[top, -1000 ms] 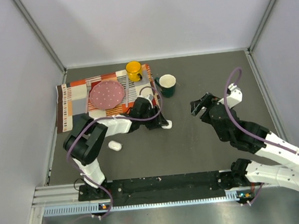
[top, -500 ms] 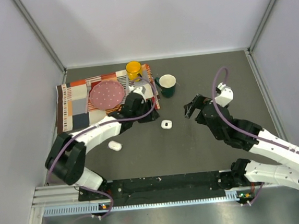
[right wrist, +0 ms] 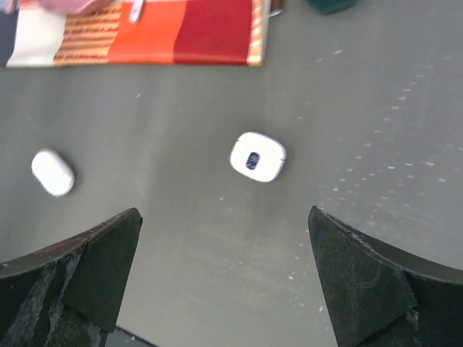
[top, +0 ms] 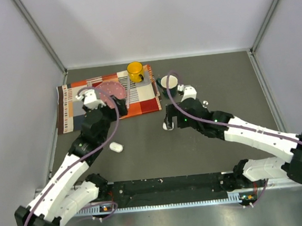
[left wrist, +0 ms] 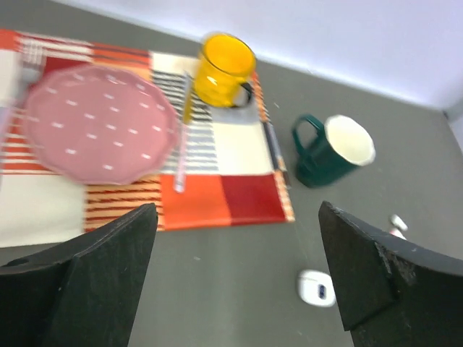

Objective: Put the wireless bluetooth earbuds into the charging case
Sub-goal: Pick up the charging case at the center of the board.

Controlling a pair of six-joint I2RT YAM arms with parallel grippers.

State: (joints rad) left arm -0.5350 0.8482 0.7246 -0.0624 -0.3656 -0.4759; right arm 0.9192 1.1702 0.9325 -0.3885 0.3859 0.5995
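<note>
While left gripper (left wrist: pixel 237 238) and right gripper (right wrist: pixel 223 217) gape empty, an earbud (left wrist: pixel 396 222) lies loose by the right gripper, outside the charging case (right wrist: pixel 52 173).

**Right wrist view:** the case (right wrist: pixel 257 156) bears a dark mark too blurred to read. A white oval object (right wrist: pixel 52 172) is smeared. The green mug (right wrist: pixel 329 4) and the placemat (right wrist: pixel 145 32) are cut by the top edge.

**Left wrist view:** the earbuds (left wrist: pixel 396 223) appear only as small blurred white bits, one partly behind a finger.

**Top view:** the right hand (top: pixel 167 122) hides most of the case, and the left arm covers one side of the pink plate (top: pixel 111 89).
</note>
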